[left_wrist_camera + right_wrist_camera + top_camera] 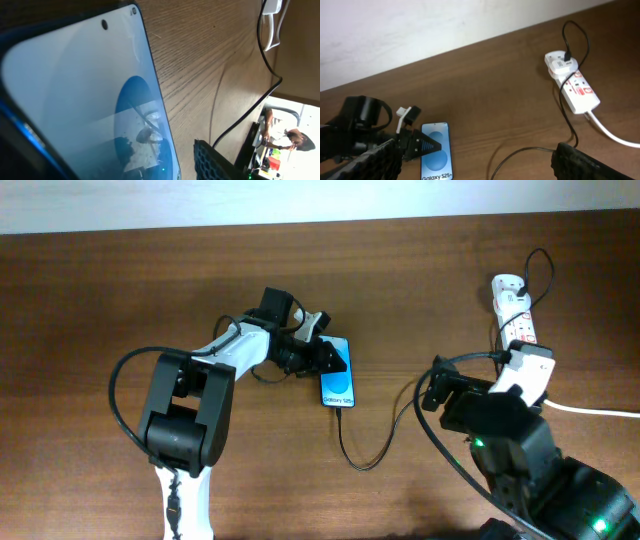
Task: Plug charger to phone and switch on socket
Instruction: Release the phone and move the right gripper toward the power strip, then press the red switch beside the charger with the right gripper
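The phone (338,387) lies flat on the table with its blue screen up; it also shows in the right wrist view (436,156) and fills the left wrist view (90,100). My left gripper (330,358) is open, its fingers over the phone's upper end. The thin black charger cable (375,450) meets the phone's lower edge, loops across the table (520,155) and runs to the white socket (515,310) (575,87). My right gripper (440,395) is open and empty, above the cable's loop.
A white plug (562,62) sits in the socket's far end. The thick white cord (612,135) leaves the socket toward the right edge. A pale wall runs behind the brown wooden table (120,280).
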`<state>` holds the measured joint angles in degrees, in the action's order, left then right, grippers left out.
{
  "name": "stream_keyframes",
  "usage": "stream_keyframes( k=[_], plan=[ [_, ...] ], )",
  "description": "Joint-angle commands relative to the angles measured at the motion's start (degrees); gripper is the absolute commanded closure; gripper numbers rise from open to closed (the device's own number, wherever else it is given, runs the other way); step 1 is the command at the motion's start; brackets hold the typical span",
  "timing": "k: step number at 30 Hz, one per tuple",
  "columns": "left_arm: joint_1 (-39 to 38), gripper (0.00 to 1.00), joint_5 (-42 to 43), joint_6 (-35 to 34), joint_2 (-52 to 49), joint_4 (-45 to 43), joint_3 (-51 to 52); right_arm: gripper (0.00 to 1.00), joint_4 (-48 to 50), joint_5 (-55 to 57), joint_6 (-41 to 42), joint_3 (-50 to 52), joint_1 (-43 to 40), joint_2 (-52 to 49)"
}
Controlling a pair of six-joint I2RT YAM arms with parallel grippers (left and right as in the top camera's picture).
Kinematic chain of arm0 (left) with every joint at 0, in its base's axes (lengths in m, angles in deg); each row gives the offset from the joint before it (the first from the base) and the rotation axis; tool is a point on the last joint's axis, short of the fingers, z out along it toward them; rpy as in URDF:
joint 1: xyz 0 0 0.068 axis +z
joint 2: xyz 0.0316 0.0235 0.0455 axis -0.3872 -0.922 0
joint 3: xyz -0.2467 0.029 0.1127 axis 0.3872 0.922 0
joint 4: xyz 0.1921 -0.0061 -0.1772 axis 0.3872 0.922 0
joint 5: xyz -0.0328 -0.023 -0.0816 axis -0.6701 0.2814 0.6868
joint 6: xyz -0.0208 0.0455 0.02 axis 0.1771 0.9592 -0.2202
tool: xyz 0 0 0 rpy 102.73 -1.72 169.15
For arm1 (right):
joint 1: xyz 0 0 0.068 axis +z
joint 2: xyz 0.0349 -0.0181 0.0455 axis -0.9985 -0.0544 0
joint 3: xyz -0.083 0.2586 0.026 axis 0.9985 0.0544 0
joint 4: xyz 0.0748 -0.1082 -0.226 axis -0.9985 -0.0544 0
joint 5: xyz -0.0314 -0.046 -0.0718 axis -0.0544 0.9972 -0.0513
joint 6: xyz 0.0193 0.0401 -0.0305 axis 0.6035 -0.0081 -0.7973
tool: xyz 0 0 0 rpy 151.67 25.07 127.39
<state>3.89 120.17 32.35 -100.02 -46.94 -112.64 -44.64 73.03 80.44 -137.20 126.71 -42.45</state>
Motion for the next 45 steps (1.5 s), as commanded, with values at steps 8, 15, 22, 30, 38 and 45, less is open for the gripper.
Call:
stream_keyframes(
  k=[8,15,22,30,38,45],
  plan=[
    [-1.66,0.37,-20.35,7.45,-1.14,6.99,0.52,0.01,-4.28,2.84,8.41,-0.33,-0.15,-1.79],
    [-1.95,0.21,-23.63,5.88,-1.14,7.02,0.52,0.01,-6.51,3.26,9.31,-0.33,-0.15,-1.84],
    [-1.64,0.0,-24.76,5.77,-0.44,8.2,-0.09,0.01,-7.58,3.08,9.27,-0.33,-0.15,-5.55],
    [4.94,0.01,-37.81,5.77,31.17,19.91,-2.36,0.01,-9.07,1.09,15.69,-0.33,-0.24,-14.1],
    [3.02,0.0,-48.19,2.12,80.87,26.69,15.02,0.01,-9.57,-19.28,8.46,-0.35,-29.44,-14.4],
    [3.02,0.01,-54.47,-2.86,98.9,24.98,25.46,0.55,-10.34,-36.57,-4.87,-4.74,-58.38,-24.83]
  ],
)
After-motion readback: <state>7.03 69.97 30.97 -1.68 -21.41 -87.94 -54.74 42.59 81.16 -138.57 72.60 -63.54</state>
